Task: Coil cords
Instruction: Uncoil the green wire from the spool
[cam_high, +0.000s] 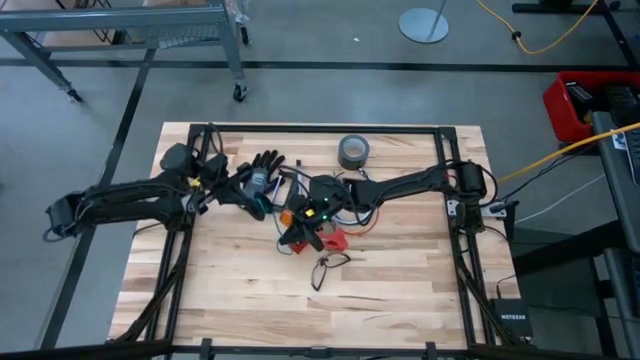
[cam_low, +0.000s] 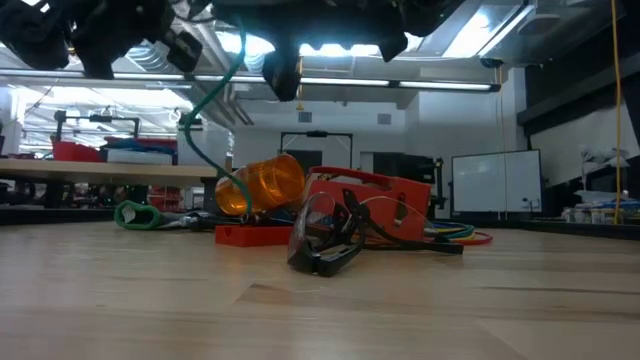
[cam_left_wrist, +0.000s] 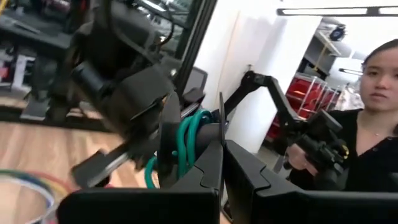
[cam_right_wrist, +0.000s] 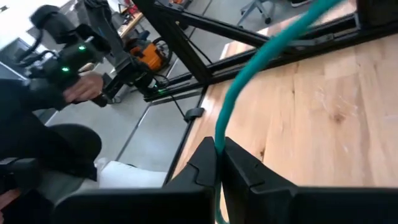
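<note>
Both arms are dark, near-black and jointed, with thin black cables trailing along their links. The left gripper (cam_left_wrist: 221, 168) has flat, angular matte-black fingers (cam_left_wrist: 202, 171) with stepped edges. The right gripper (cam_right_wrist: 219, 163) shows the same blocky black fingers (cam_right_wrist: 249, 174). A small green light glows on the right arm's wrist (cam_high: 322, 212).

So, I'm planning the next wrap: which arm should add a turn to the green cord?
Probably the right gripper: it pinches a free run of green cord, while the left gripper clamps the coil.
</note>
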